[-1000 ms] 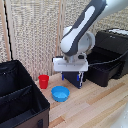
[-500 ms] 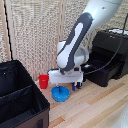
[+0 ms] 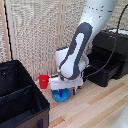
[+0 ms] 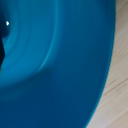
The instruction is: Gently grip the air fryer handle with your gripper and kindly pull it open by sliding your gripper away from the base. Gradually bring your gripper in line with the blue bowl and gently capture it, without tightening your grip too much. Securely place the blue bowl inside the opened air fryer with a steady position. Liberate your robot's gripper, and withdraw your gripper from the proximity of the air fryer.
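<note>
Gripper right down on the blue bowl, beside the red cup. Released, not clenched. Air fryer well apart.

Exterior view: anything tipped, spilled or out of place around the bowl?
Nothing stands out. The small round light-blue plastic bowl sits upright on the wooden table top, the red cup upright beside it, and the glossy black air fryer has its drawer pulled open.
</note>
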Tool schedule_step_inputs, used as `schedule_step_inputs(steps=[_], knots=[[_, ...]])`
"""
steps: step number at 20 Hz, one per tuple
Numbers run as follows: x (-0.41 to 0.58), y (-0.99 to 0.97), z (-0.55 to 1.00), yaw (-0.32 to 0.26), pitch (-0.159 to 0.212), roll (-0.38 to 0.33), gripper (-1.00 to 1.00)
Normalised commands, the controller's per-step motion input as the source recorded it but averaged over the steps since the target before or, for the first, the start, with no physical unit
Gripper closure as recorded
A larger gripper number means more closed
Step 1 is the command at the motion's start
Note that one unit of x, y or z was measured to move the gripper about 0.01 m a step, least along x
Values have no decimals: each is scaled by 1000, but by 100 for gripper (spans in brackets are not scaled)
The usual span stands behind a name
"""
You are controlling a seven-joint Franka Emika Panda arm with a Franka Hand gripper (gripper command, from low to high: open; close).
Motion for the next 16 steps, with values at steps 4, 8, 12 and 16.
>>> schedule_step_inputs(steps=[4,8,12,16], knots=[[7,-51,-57,53,12,5,100],[28,-13,-6,100,-2,5,100],[91,-20,-11,55,-34,0,100],[77,-54,-28,12,-54,0,100]])
